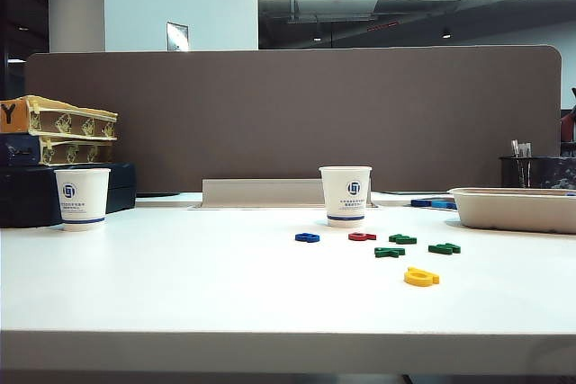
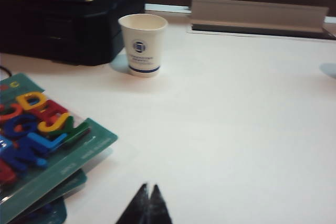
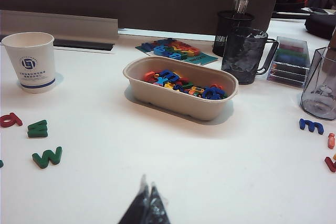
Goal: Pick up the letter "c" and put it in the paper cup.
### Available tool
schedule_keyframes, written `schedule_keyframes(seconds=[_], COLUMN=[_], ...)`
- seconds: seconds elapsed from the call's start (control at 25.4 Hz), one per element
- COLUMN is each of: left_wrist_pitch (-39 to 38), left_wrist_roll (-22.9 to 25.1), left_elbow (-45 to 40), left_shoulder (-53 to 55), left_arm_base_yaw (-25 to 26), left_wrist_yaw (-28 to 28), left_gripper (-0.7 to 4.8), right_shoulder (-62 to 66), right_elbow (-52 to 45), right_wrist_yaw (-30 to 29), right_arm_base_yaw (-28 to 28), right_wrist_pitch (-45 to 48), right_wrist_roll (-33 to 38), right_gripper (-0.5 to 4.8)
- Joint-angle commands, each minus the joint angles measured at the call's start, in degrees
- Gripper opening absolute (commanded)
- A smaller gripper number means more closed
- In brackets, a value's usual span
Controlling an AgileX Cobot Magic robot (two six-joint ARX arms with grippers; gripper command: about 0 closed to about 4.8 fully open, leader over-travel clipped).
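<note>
No loose letter "c" shows in any view; it is hidden or out of view. Two alike white paper cups with a blue logo stand upright. One cup is at the table's left, by the dark boxes. The other cup stands mid-table behind the loose letters. I cannot see the inside bottom of either one. My left gripper is shut and empty, low over bare table well short of the left cup. My right gripper is also shut and empty, over bare table in front of the tray. Neither arm shows in the exterior view.
Loose letters lie right of centre: a blue one, a dark red one, green ones and a yellow one. A beige tray holds several letters. A teal letter pack lies beside the left gripper. Pen holders stand at the back right.
</note>
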Motion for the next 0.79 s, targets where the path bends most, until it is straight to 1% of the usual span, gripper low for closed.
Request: schedule_keyframes(seconds=[0.04, 0.08, 0.12, 0.2, 0.28, 0.39, 0.47, 0.63, 0.79], left_wrist_pitch=[-0.39, -0.39, -0.39, -0.39, -0.39, -0.11, 1.22, 4.57, 9.60], left_wrist_roll=[-3.23, -3.30, -3.32, -3.96, -4.57, -3.85, -0.66, 0.83, 0.85], left_elbow=[0.15, 0.15, 0.15, 0.15, 0.15, 0.15, 0.15, 0.15, 0.15], left_shoulder=[0.02, 0.02, 0.02, 0.02, 0.02, 0.02, 0.02, 0.02, 0.02], left_arm_base_yaw=[2.54, 3.37, 5.40, 8.15, 9.33, 9.49, 9.53, 9.53, 9.53], left_wrist_yaw=[0.85, 1.64, 3.96, 6.73, 8.00, 8.17, 7.67, 7.45, 8.28], left_gripper=[-0.05, -0.05, -0.05, -0.05, -0.06, -0.06, -0.06, -0.05, -0.06], right_shoulder=[-0.02, -0.02, -0.02, -0.02, -0.02, -0.02, -0.02, -0.02, -0.02], right_elbow=[0.15, 0.15, 0.15, 0.15, 0.15, 0.15, 0.15, 0.15, 0.15], right_wrist_yaw=[0.09, 0.09, 0.09, 0.09, 0.09, 0.09, 0.09, 0.09, 0.09], right_arm_base_yaw=[0.00, 0.00, 0.00, 0.00, 0.00, 0.00, 0.00, 0.00, 0.00], right_wrist_pitch=[0.76, 0.76, 0.76, 0.76, 0.76, 0.76, 0.76, 0.76, 0.76], right_wrist_roll=[-0.13, -0.13, -0.13, -0.13, -0.13, -0.13, -0.13, -0.13, -0.13], right_gripper=[-0.05, -0.06, -0.06, -0.06, -0.06, -0.06, -0.05, -0.06, -0.06])
